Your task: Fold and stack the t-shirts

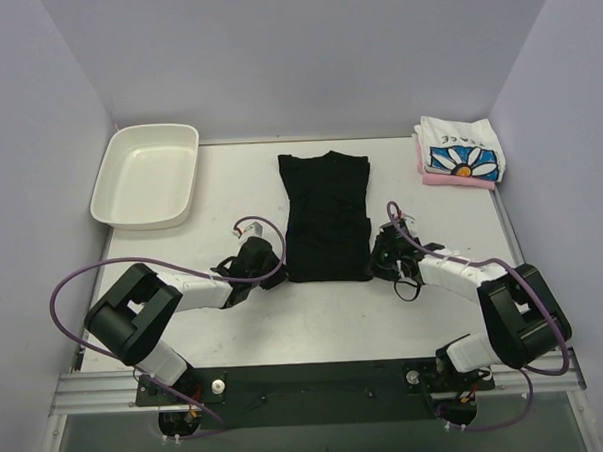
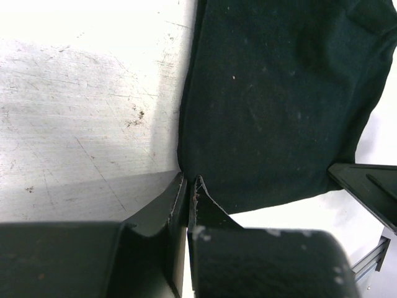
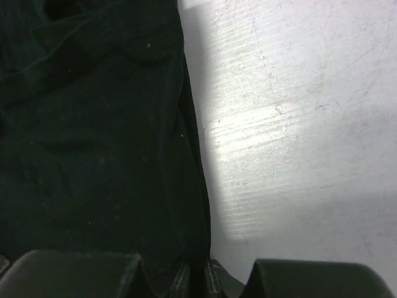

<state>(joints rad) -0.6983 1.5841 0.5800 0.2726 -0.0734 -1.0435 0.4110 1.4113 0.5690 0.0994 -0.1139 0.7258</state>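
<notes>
The black t-shirt (image 1: 326, 215) lies in the middle of the table, folded into a long narrow strip with its neck end far from me. My left gripper (image 1: 275, 262) sits at its near left corner and is shut on the cloth edge (image 2: 189, 180). My right gripper (image 1: 378, 255) sits at its near right corner and is shut on that edge (image 3: 198, 268). The black cloth fills much of the left wrist view (image 2: 279, 105) and the right wrist view (image 3: 93, 136). The white daisy-print t-shirt (image 1: 460, 149) lies folded on the pink t-shirt (image 1: 450, 178) at the far right.
A white plastic tray (image 1: 105, 185) stands at the far left corner. Grey walls close in the table on the left, back and right. Purple cables loop from both arms over the near table.
</notes>
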